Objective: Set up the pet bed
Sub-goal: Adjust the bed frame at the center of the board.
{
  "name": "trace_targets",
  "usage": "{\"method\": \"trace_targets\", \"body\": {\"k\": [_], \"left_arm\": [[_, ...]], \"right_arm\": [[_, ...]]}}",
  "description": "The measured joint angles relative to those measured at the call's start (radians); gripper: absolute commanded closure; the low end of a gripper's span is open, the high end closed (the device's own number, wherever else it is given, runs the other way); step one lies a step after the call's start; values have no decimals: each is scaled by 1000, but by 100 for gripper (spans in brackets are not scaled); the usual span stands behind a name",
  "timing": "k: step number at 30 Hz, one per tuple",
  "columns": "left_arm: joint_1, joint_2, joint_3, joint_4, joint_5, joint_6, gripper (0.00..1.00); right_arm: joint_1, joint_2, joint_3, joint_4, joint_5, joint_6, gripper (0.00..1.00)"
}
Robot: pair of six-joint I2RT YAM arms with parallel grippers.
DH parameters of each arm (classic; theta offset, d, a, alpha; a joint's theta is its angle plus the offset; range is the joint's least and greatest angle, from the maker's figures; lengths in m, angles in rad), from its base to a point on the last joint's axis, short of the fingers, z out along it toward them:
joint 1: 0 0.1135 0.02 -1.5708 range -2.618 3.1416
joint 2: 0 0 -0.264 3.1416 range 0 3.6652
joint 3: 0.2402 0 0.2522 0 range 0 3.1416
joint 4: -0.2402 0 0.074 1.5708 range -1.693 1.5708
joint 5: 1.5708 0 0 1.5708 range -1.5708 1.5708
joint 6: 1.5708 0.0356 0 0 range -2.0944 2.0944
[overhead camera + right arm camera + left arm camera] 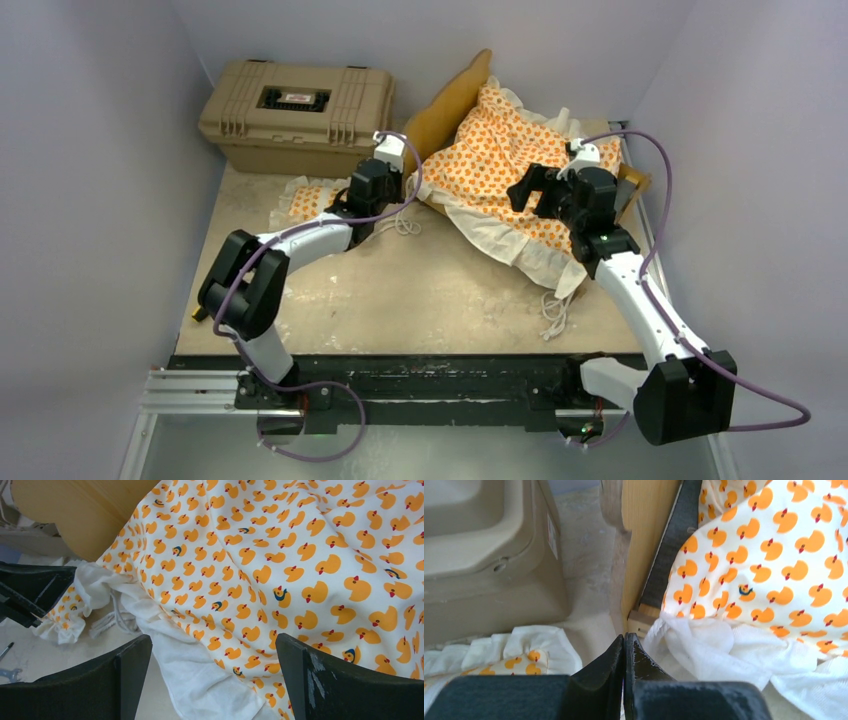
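Tabletop [430,290]: pale, scuffed board enclosed by plain lilac-grey walls, with both arm bases at the near edge.

Item 1, pet bed frame [641,555]: light wood with a grey base [669,555]. It stands at the far right corner of the tabletop. The scalloped headboard [455,100] faces the hard case and is tilted.

Item 2, mattress cushion [490,160]: white with orange ducks and a white ruffle. It is draped askew over the frame rather than seated flat. Its ruffled near end spills off the frame onto the tabletop towards the centre.

Item 3, pillow [310,198]: matching print. It lies on the tabletop just in front of the hard case, left of the frame and apart from the cushion.

Item 4, hard case [295,115]: tan plastic, lid closed, at the far left corner.

Item 5, white cords [553,310]: loose on the tabletop near the cushion's ruffle.

Item 6, left gripper [624,642]: fingers pressed together with nothing between them. It is well above the tabletop between the pillow and the frame's near corner.

Item 7, right gripper [212,645]: jaws spread wide and holding nothing, poised over the cushion's near ruffled edge. Contact with the fabric cannot be told.
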Motion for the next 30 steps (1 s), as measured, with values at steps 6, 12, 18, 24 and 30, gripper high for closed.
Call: {"method": "trace_targets", "body": {"k": [6,12,18,24,30], "left_arm": [[10,-15,-43,58,21,0,63],[74,-15,-75,175,119,5,60],[86,47,-40,264,215,23,60],[87,137,14,299,275,24,84],[97,170,38,312,308,43,100]], "right_arm": [[6,0,0,14,-28,-7,1],[6,-5,-16,22,-46,-19,1],[6,-5,-16,22,-49,-29,1],[6,-5,-16,22,-50,-31,1],[6,0,-16,21,-55,-34,1]]}}
